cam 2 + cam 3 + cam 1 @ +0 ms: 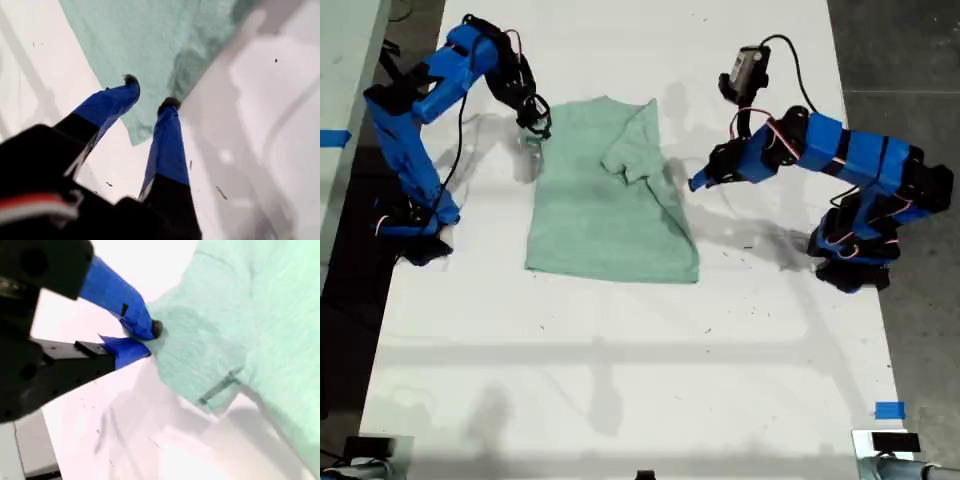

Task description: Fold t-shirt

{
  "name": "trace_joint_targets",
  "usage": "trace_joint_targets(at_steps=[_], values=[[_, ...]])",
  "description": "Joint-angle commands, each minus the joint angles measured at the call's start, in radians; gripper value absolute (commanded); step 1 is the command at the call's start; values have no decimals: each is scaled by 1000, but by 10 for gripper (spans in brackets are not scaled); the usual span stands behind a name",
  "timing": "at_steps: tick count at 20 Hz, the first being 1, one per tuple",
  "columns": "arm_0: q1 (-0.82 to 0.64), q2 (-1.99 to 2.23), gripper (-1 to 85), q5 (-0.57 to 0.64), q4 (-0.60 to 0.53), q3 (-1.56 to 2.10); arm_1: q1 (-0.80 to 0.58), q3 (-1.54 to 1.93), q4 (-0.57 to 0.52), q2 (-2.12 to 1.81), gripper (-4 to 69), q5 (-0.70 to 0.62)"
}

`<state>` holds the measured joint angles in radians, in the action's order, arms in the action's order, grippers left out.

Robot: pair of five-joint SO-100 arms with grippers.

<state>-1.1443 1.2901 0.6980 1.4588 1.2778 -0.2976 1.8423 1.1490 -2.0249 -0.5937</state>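
The pale mint-green t-shirt [605,215] lies on the white table [620,380], with the sleeve on the exterior view's right folded in over the chest. My first gripper [692,184] hovers open just off the shirt's edge on the exterior view's right. In the first wrist view its blue fingers [117,100] spread over a corner of the t-shirt [140,40], and my first gripper [150,92] holds nothing. My second gripper [538,128] is at the shirt's far corner on the exterior view's left. There my second gripper [150,340] is shut on the edge of the t-shirt [250,315] beside a sleeve hem.
Both arm bases stand on the table, one at each side in the exterior view. A blue tape mark [889,410] sits near the front corner on the exterior view's right. Dark floor [900,50] lies beyond the table edge on that side.
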Motion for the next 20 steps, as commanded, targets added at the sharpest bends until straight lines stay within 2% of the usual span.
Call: trace_joint_targets(at_steps=[1, 4, 8, 15, 16, 17, 18, 20], values=[[118, 175, 0, -2, -54, -8, 15, 31, -41, -77, 132, 20], [267, 161, 0, -43, -124, -46, 34, 97, -51, -106, 133, 44], [373, -12, 0, -86, -166, -176, 66, 160, -51, -161, 133, 75], [416, -397, 1, -143, -190, -538, 141, 229, -48, -209, 134, 132], [411, -428, 49, -143, -218, -548, 156, 233, -51, -209, 133, 141], [410, -440, 164, -143, -227, -548, 175, 238, -54, -209, 132, 147], [408, -439, 206, -143, -219, -548, 190, 244, -57, -209, 132, 155], [408, -390, 233, -124, -170, -546, 216, 253, -58, -213, 137, 161]])
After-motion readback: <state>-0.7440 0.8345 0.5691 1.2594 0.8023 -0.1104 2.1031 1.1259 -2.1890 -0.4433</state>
